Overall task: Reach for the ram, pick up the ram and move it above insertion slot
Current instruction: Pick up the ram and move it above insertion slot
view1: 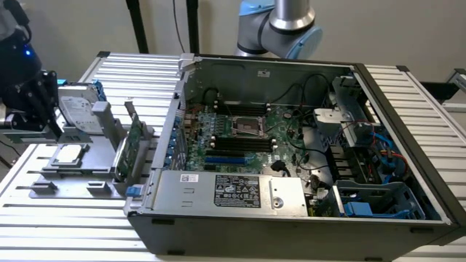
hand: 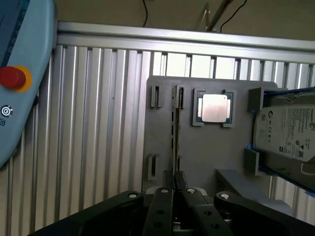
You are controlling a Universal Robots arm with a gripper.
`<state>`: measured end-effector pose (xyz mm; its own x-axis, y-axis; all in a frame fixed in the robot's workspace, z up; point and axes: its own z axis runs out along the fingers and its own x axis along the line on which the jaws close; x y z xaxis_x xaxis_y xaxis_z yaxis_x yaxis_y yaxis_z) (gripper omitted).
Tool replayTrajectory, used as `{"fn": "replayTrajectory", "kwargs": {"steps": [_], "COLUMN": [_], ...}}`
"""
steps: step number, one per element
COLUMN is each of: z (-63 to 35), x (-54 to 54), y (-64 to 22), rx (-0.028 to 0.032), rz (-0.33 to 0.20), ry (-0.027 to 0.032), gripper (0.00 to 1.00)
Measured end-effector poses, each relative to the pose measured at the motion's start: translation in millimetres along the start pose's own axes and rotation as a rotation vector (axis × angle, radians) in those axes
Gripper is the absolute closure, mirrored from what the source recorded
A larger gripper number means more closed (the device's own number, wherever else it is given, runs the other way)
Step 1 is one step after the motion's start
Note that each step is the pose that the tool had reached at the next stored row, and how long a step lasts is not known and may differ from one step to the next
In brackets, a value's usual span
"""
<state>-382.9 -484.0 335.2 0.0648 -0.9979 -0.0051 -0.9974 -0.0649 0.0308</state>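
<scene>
The ram (hand: 174, 129) is a thin green stick held in my gripper above the grey fixture plate (hand: 206, 147). In the exterior view the ram (view1: 133, 147) is at the far left, in my gripper. My gripper (hand: 173, 178) hangs above the plate, clear of it. Its two dark fingers are pressed close together with the ram between them. In the exterior view my gripper (view1: 45, 117) is at the far left, in front of the hard drive's left end. The black memory slots (view1: 244, 143) lie in the middle of the motherboard.
A silver hard drive with blue rails (hand: 290, 130) and a CPU (hand: 214, 108) share the plate. The open case (view1: 291, 147) holds a power supply (view1: 233, 191) at the front and cables at the exterior view's right. A pendant with a red button (hand: 12, 77) lies on the slatted table.
</scene>
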Motion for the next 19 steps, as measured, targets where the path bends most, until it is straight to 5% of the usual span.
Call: {"fn": "replayTrajectory", "kwargs": {"steps": [19], "z": [-40.1], "x": [-28.5], "y": [-19.7], "rx": [0.0000], "rz": [0.000], "ry": [-0.0001], "gripper": [0.87]}}
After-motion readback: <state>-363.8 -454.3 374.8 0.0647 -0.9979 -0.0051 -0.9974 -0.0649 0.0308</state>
